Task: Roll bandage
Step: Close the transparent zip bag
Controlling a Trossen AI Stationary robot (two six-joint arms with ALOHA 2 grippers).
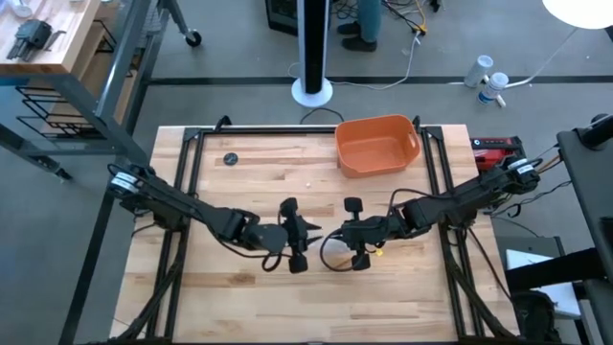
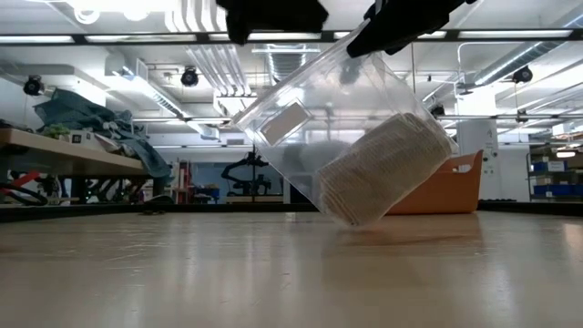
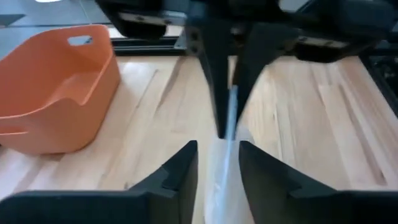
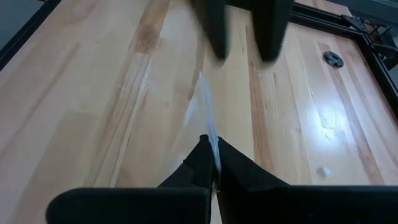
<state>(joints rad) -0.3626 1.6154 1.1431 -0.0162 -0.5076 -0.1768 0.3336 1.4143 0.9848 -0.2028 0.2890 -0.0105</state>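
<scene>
Below, I saw bare wooden table (image 1: pixel 239 278) and an orange tub (image 1: pixel 376 145). My right gripper (image 4: pixel 214 163) pinched the clear wrapper (image 2: pixel 310 128) holding the bandage (image 2: pixel 383 169). My left gripper (image 3: pixel 217 163) stood parted near it.

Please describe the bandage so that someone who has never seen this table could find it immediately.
Start from the orange tub at the far edge of the wooden table, then look at the table's middle, where the left gripper and right gripper meet. There a clear plastic wrapper hangs tilted; the bandage is the ribbed off-white roll inside it, the only cloth item there.
</scene>
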